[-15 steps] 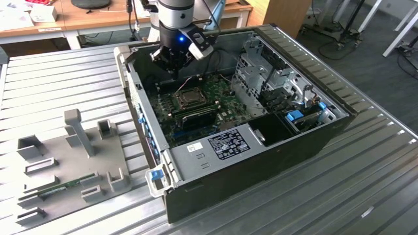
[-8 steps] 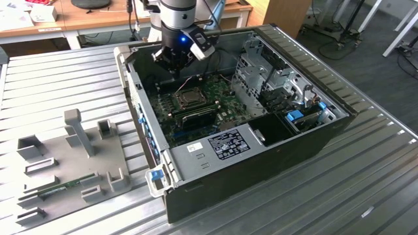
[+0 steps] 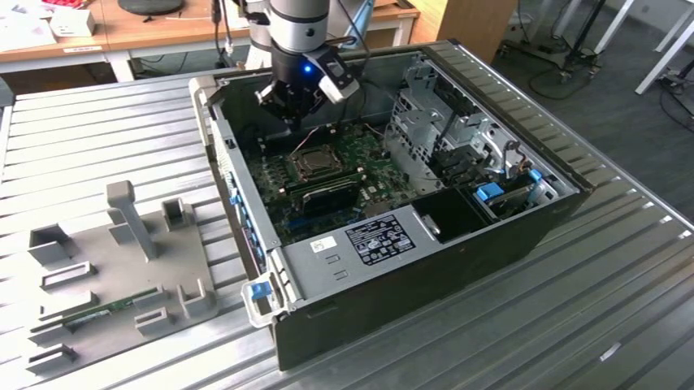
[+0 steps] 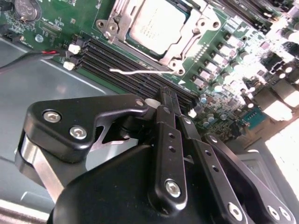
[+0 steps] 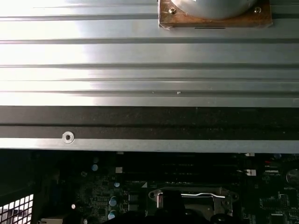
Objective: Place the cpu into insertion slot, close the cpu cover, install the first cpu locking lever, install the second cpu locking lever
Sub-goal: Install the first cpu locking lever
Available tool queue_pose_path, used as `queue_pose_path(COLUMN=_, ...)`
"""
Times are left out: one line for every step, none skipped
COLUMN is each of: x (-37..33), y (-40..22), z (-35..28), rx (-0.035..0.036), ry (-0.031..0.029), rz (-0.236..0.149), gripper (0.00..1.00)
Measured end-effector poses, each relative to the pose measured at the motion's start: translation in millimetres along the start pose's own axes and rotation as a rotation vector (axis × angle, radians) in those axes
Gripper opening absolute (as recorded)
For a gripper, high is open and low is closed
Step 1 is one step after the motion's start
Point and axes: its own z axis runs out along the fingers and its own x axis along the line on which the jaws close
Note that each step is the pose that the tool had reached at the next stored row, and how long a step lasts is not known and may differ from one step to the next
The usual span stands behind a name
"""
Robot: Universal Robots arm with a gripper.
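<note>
Inside the open computer case, the cpu [image 4: 156,23] shows its dull silver top in the insertion slot [image 3: 314,162] on the green board. The cpu cover [image 4: 194,37], a silvery frame, lies flat around it. One thin silvery locking lever [image 4: 135,71] sticks out along the socket's side over the memory slots; the first wrist view also catches this lever [image 5: 205,194]. My gripper [image 4: 164,95] is shut with nothing in it, hanging above the board just beside the socket. In the exterior view the gripper [image 3: 292,114] hovers over the case's far end.
Long black memory slots [image 4: 121,63] run between gripper and socket. A red and black cable [image 4: 28,58] crosses nearby. The metal drive cage [image 3: 434,114] rises at the exterior view's right. A grey fixture tray [image 3: 119,260] lies on the ribbed table left of the case.
</note>
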Motion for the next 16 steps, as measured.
queue_pose_path(x=-0.2, y=-0.1, z=0.6, rx=0.0002, ry=0.0001, rz=0.000, gripper=0.10)
queue_pose_path(x=-0.4, y=-0.2, z=1.2, rx=0.0001, ry=0.0001, rz=0.000, gripper=0.10)
queue_pose_path(x=-0.7, y=-0.3, z=1.8, rx=0.0001, ry=0.0001, rz=0.000, gripper=0.10)
queue_pose_path(x=-1.0, y=-0.3, z=2.3, rx=0.0001, ry=0.0001, rz=0.000, gripper=0.10)
queue_pose_path(x=-1.4, y=-0.4, z=2.6, rx=0.0002, ry=0.0001, rz=0.000, gripper=0.10)
queue_pose_path(x=-2.0, y=-0.4, z=2.9, rx=0.0002, ry=0.0001, rz=0.000, gripper=0.10)
queue_pose_path(x=-2.8, y=-0.5, z=3.1, rx=0.0000, ry=0.0000, rz=0.000, gripper=0.10)
queue_pose_path(x=-3.6, y=-0.5, z=3.2, rx=0.0000, ry=0.0001, rz=0.000, gripper=0.10)
queue_pose_path(x=-4.3, y=-0.5, z=3.5, rx=-0.0001, ry=0.0000, rz=0.000, gripper=0.10)
queue_pose_path(x=-5.0, y=-0.5, z=3.7, rx=-0.0001, ry=0.0000, rz=0.000, gripper=0.10)
queue_pose_path(x=-5.7, y=-0.6, z=4.0, rx=-0.0002, ry=0.0000, rz=0.000, gripper=0.10)
queue_pose_path(x=-6.6, y=-0.6, z=4.2, rx=-0.0003, ry=0.0000, rz=0.000, gripper=0.10)
queue_pose_path(x=-7.5, y=-0.6, z=4.5, rx=-0.0005, ry=0.0001, rz=0.000, gripper=0.10)
queue_pose_path(x=-8.2, y=-0.7, z=4.7, rx=-0.0007, ry=0.0001, rz=0.000, gripper=0.10)
queue_pose_path(x=-8.7, y=-0.7, z=4.9, rx=-0.0009, ry=0.0002, rz=0.000, gripper=0.10)
queue_pose_path(x=-9.4, y=-0.7, z=5.1, rx=-0.0013, ry=0.0002, rz=0.000, gripper=0.10)
